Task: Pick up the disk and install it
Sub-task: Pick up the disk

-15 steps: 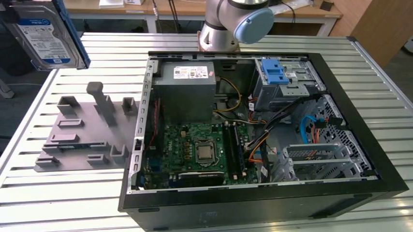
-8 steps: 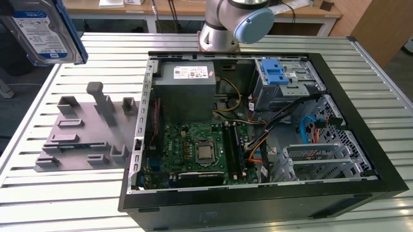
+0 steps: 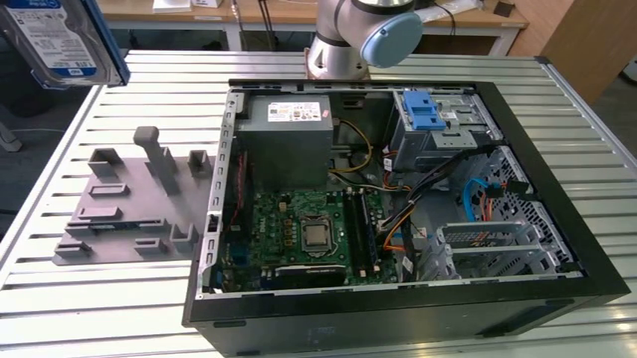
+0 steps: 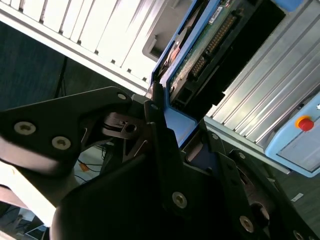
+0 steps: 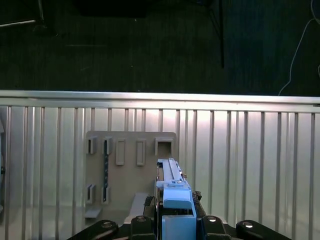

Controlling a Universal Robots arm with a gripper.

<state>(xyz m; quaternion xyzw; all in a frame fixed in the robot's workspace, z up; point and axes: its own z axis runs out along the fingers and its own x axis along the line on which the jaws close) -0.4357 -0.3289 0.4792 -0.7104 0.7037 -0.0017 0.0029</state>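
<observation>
The flat silver metal disk in its blue plastic carrier [image 3: 60, 41] is cut off by the exterior view's upper left corner. It hangs clear above the slatted metal table [image 3: 100, 313] with its label side showing. In the second wrist view its far end runs out of frame. There the black gripper [image 4: 180, 125] has its fingers closed tight on the carrier's end. The disk's long axis runs straight out from the fingers, edge-on above the grey moulded fixture plate [image 5: 125, 165].

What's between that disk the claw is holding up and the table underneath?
In the first wrist view, a grey slotted holder plate lies on the slatted table beyond the disk; otherwise the gap is bare.
</observation>
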